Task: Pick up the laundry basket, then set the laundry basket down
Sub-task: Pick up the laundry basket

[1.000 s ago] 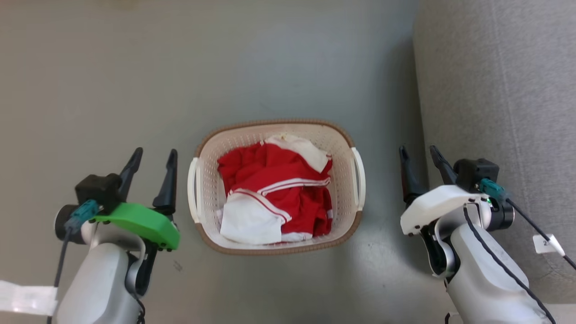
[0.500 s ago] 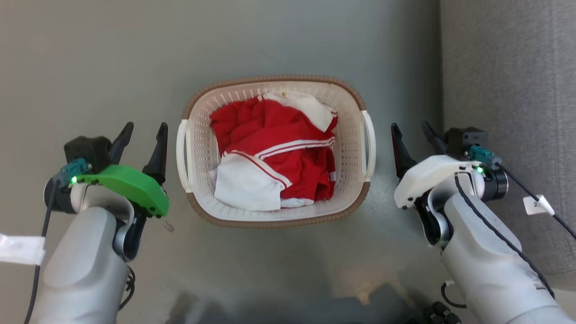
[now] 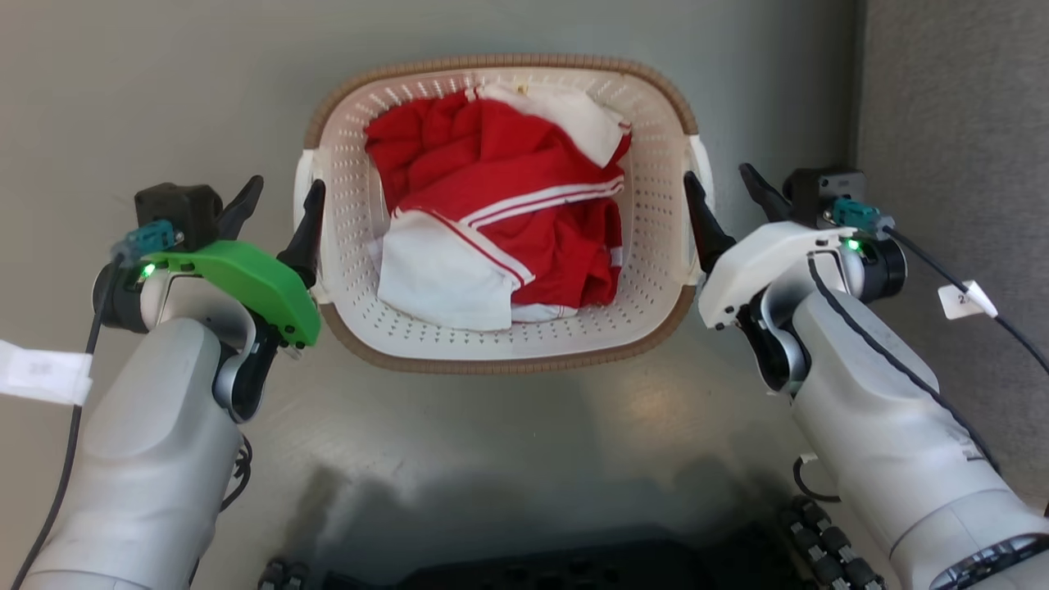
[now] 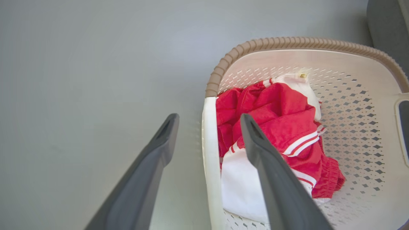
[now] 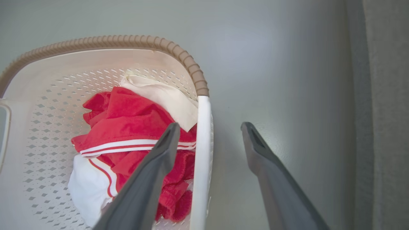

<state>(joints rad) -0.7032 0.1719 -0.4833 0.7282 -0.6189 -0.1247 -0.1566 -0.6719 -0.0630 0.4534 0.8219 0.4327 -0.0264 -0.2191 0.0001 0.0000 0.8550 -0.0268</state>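
Straddling the white side handles of the laundry basket point(image 3: 500, 365), both claws of the wheeled robot stand spread, neither one pinching anything. Seen from the head, the cream perforated basket with its brown woven-look rim sits on the grey floor point(image 3: 164, 82) toward 12 o'clock, with the left claw point(image 3: 285, 187) at the basket's 9 o'clock and the right claw point(image 3: 718, 174) at its 3 o'clock. In the left wrist view the left handle point(image 4: 209, 159) runs up between the two dark fingers, the outer finger over bare floor and the inner one over the basket's inside. The right wrist view mirrors it, the right handle point(image 5: 201, 153) lying between that claw's fingers. Whether any finger touches the plastic cannot be told. A heap of red and white clothes point(image 3: 500, 213) lies in the basket's bottom. A grey fabric surface point(image 3: 951, 123) borders the floor at 3 o'clock.
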